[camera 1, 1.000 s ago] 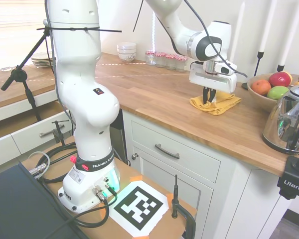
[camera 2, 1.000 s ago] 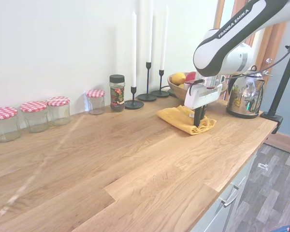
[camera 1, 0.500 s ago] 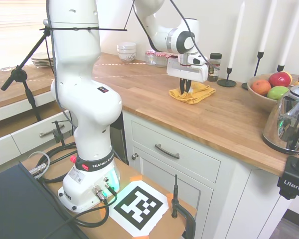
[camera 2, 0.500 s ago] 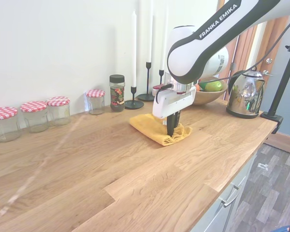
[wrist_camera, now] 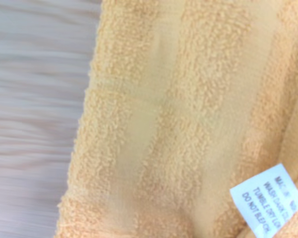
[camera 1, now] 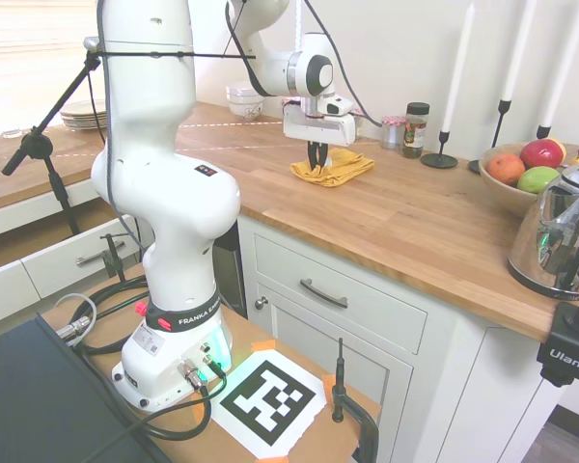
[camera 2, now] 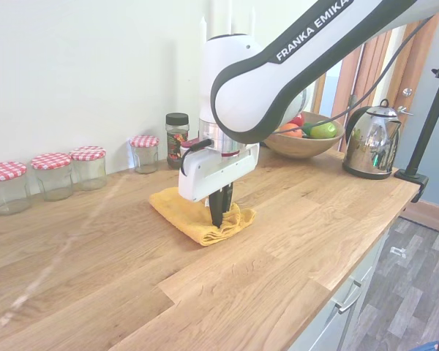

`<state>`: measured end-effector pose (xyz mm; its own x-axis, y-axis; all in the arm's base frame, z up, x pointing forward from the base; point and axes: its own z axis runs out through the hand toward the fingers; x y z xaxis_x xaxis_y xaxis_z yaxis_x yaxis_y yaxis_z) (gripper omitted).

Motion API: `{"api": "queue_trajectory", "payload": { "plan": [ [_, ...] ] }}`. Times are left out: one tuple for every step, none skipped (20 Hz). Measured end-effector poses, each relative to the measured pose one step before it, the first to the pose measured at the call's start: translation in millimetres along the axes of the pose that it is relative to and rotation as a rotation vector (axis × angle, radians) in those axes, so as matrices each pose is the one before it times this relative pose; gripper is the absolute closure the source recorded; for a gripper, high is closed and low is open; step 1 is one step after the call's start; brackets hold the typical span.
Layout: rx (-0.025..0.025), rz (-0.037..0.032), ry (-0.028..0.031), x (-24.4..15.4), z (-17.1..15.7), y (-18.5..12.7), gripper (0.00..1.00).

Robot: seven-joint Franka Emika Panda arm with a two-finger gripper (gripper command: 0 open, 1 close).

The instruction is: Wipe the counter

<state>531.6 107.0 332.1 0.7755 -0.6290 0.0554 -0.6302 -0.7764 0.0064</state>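
Hand (camera 2: 217, 216) of mine points straight down, fingers pinched on the yellow cloth (camera 2: 199, 218), pressing it onto the counter (camera 2: 293, 241).

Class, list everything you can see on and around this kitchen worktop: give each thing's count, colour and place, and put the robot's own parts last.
counter: one, honey-brown wood, over white cabinets
cloth: one, yellow, mid-counter under the gripper
jars: four, clear with red-checked lids, by the wall
spice jar: one, black-lidded, by the wall
candles: three, white, black holders
fruit bowl: one, wooden, beside the kettle
kettle: one, steel, counter end
plates: white stack, far counter
gripper: one, white, dark jaws shut on the cloth
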Motion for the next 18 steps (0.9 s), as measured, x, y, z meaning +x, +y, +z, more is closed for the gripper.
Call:
{"api": "queue_trajectory", "payload": {
  "plan": [
    [-0.00188, -0.00655, 0.00298, -5.33, -0.59, -8.54, 1.0],
    [-0.00099, -0.00607, 0.00205, -5.45, -0.29, -8.4, 1.0],
    [-0.0027, -0.00865, 0.00406, -5.91, -0.95, -9.01, 1.0],
    [-0.00342, -0.00773, 0.00172, -6.66, -0.68, -9.87, 1.0],
    [-0.00305, -0.0095, 0.00236, -7.24, -0.83, -10.19, 1.0],
    [-0.00426, -0.00928, 0.00317, -6.84, -1.01, -9.79, 1.0],
    [-0.00412, -0.00979, 0.0045, -7.32, -0.84, -9.7, 1.0],
    [-0.00455, -0.0083, 0.00498, -6.52, -0.94, -8.91, 1.0],
    [-0.00526, -0.00814, 0.00421, -5.87, -0.79, -7.62, 1.0],
    [-0.00574, -0.00651, 0.00343, -5.0, -0.84, -6.57, 1.0],
    [-0.00654, -0.00765, 0.00555, -4.86, -0.65, -6.15, 1.0],
    [-0.00519, -0.00502, 0.00679, -3.4, -0.6, -4.76, 1.0],
    [-0.00683, -0.00492, 0.00546, -3.81, -0.62, -4.6, 1.0],
    [-0.00341, -0.00538, 0.00241, -3.76, -0.58, -4.27, 1.0],
    [-0.00403, -0.00677, 0.00412, -3.32, -0.68, -3.89, 1.0],
    [-0.00505, -0.00537, 0.00407, -3.4, -0.68, -3.56, 1.0],
    [-0.00231, -0.00549, 0.00297, -3.69, -0.77, -3.5, 1.0],
    [-0.00134, -0.0048, 0.00288, -3.21, -0.73, -3.21, 1.0]
  ]
}}
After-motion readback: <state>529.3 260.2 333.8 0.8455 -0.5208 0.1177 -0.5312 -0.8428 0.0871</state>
